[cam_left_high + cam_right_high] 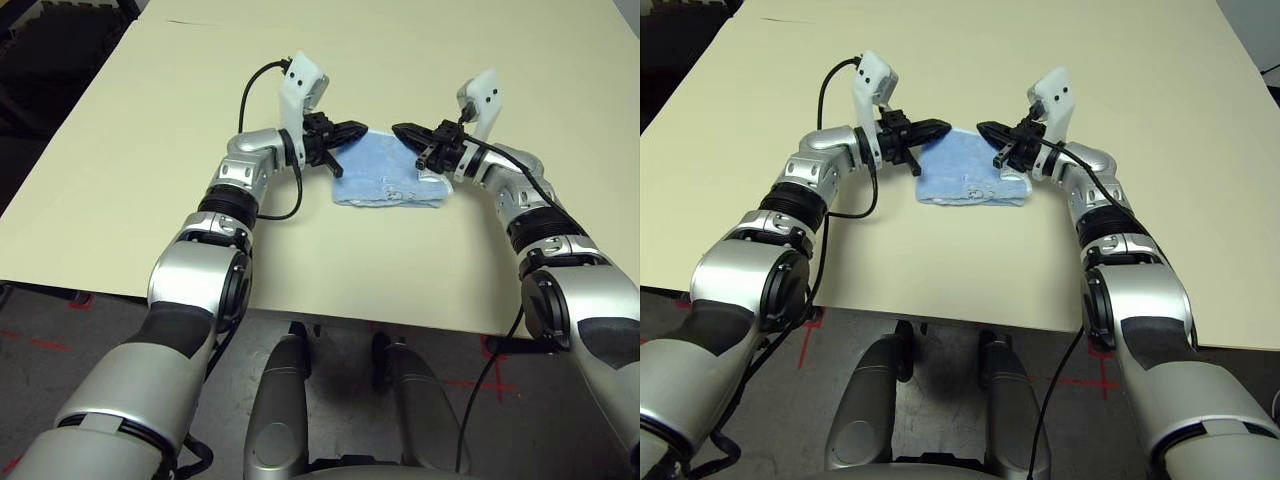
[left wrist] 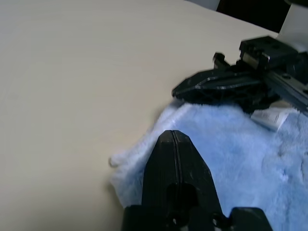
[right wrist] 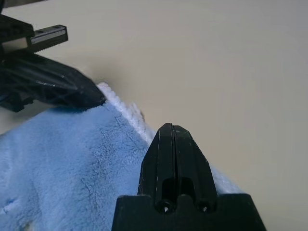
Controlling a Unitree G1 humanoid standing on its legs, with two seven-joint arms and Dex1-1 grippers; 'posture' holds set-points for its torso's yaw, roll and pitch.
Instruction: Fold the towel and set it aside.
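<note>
- Currently, left gripper (image 1: 358, 130): fingers pressed together, nothing between them, tip over the towel's far left corner.
- Towel (image 1: 388, 175): light-blue terry on the cream table (image 1: 150, 150), lying between both grippers, folded flat, white tag showing. Judged light, limp and non-slippery; best pinched at the far white-stitched corners.
- Right gripper (image 1: 399, 130): fingers together, empty, over the far right edge.

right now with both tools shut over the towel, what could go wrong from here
1. Left tool and right tool point at each other with tips close; moving further inward could knock them together.
2. Neither visibly pinches the towel, so lifting may leave it behind.
3. A loose drag could bunch the folded layers.
</note>
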